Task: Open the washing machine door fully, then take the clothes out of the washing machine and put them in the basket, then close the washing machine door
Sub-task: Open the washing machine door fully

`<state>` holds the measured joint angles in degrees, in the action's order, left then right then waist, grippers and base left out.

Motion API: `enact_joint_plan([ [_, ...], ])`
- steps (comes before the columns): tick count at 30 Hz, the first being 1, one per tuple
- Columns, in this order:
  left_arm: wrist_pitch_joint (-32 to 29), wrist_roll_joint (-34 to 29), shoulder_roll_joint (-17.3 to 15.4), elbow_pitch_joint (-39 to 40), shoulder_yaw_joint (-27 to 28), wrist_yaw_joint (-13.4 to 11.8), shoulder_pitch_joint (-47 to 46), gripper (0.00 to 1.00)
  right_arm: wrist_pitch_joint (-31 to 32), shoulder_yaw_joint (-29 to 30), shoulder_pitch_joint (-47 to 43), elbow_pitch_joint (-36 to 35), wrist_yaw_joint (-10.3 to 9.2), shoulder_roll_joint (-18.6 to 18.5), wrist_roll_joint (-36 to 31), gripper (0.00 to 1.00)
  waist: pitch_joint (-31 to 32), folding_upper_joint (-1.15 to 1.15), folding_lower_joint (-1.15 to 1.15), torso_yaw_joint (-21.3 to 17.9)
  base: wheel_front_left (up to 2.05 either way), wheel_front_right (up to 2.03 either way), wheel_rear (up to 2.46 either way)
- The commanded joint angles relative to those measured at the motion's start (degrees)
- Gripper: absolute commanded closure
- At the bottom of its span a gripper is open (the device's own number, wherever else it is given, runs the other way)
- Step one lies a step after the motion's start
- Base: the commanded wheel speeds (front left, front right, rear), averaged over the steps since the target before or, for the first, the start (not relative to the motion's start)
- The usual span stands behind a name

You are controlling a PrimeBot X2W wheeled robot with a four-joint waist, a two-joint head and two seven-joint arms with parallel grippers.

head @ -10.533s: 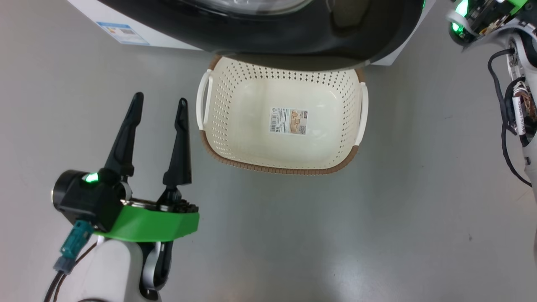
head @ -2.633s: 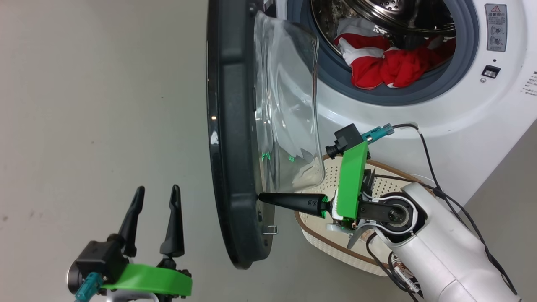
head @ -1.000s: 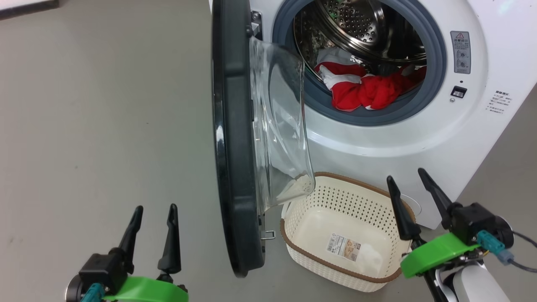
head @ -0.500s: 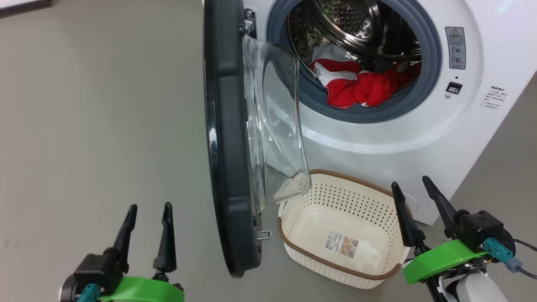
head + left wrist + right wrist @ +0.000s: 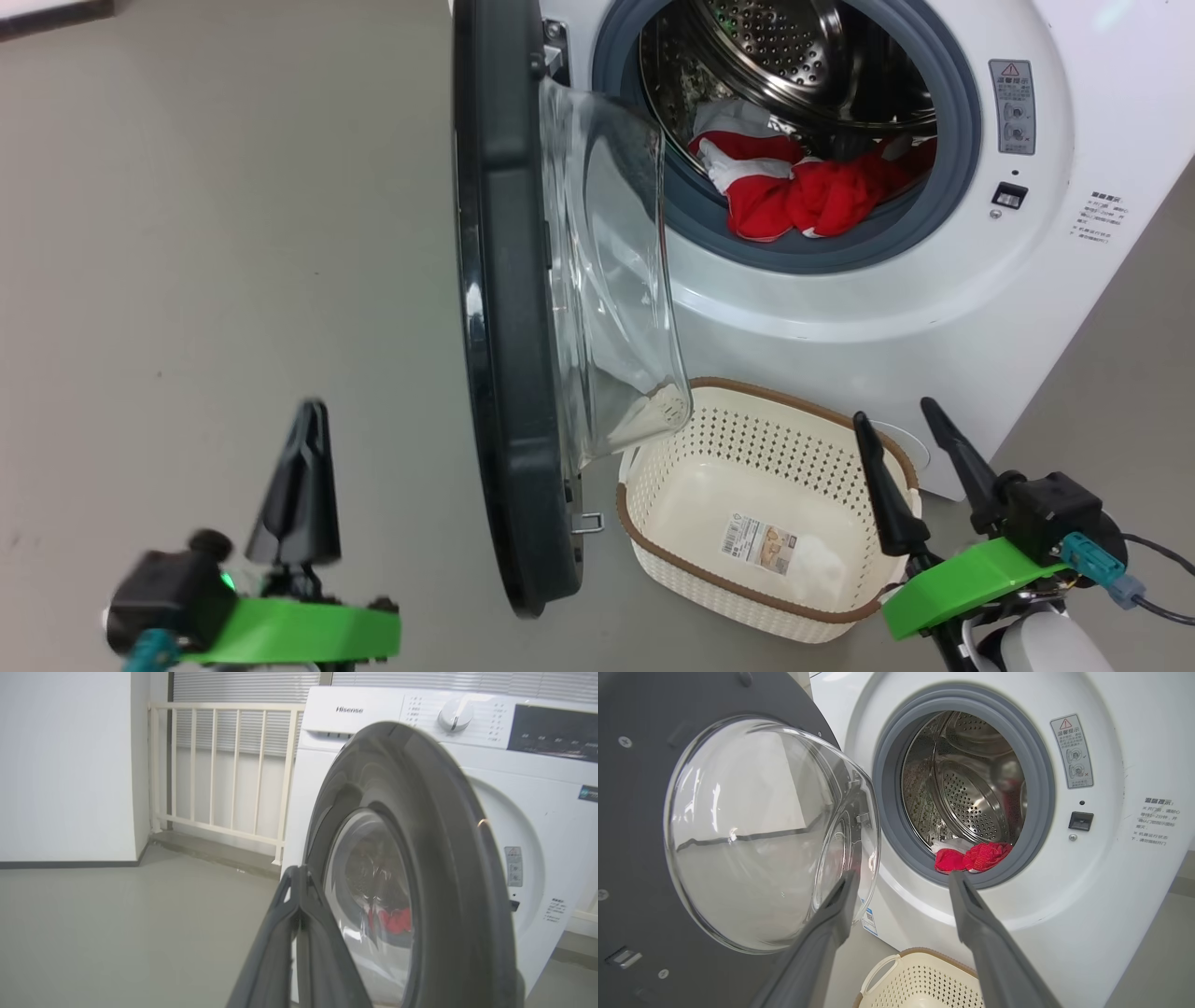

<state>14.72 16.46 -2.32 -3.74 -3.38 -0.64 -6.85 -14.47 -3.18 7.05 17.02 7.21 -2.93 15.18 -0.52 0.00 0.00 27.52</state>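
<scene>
WASH DAY: The left gripper [image 5: 311, 420] hung low over the grey floor [image 5: 233, 233] with its two dark fingers pressed flat together and nothing between them. The washing machine door [image 5: 504, 308] stood edge-on just to its right, swung out roughly square to the front of the washing machine [image 5: 840, 317]. In the left wrist view the door's glossy black rim rose just beyond the fingertips, apart from them. The right gripper [image 5: 893, 413] kept its fingers spread wide and empty, with the basket [image 5: 756, 431] on the floor just to its left and below, between it and the door. Whether its nearer finger touched the basket's brown rim could not be told. Ahead of and above the right gripper, the clothes [image 5: 803, 201], red with white panels, lay heaped at the front lip of the steel drum [image 5: 803, 56], inside the grey rubber ring [image 5: 962, 140]. In the right wrist view they showed just above the right-hand fingertip. A label sticker [image 5: 758, 546] lay on the basket's bottom.
</scene>
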Motion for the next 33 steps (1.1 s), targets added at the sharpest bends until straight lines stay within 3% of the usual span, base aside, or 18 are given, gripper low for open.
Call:
enact_joint_plan([
  [1, 0.3, 1.3, -0.6, 3.9, 1.9, -0.4, -2.7, 1.00, -0.5, -1.9, 0.5, -1.1, 0.28, 0.0, 1.0, 0.00, 0.0, 0.00, 0.00, 0.0, 0.00, 0.00, 0.00],
  [7, 0.3, 3.5, -0.6, 15.0, -0.5, -0.1, -6.0, 1.00, -0.5, -3.4, 0.0, -0.7, 0.28, 0.0, 1.5, 0.00, 0.5, 0.00, 0.00, -0.3, 0.00, 0.00, 0.00],
  [13, 0.3, 5.2, -0.6, 17.0, -5.6, 2.2, -8.4, 1.00, -0.5, -4.6, 0.0, -0.1, 0.28, 0.0, 2.8, 0.00, 1.0, 0.00, 0.00, -1.1, 0.00, 0.00, 0.00],
  [25, -3.7, 4.4, -0.6, 8.7, -20.6, 4.9, -7.9, 1.00, -0.5, -5.3, 0.0, 0.0, 0.28, 0.0, 2.7, 0.00, 0.9, 0.00, 0.00, -2.4, 0.00, 0.00, 0.00],
  [29, -5.8, 5.3, -0.6, 5.4, -22.7, 4.8, -6.0, 1.00, -0.5, -5.6, 0.0, 0.4, 0.28, 0.0, 2.4, 0.00, 0.5, 0.00, 0.00, -2.4, 0.00, 0.00, 0.00],
  [33, -5.6, 5.3, -0.6, 2.5, -21.8, 2.9, -5.0, 1.00, -0.5, -5.6, 0.3, 0.8, 0.28, 0.0, 2.0, 0.00, -0.1, 0.00, 0.00, -2.1, 0.00, 0.00, 0.00],
])
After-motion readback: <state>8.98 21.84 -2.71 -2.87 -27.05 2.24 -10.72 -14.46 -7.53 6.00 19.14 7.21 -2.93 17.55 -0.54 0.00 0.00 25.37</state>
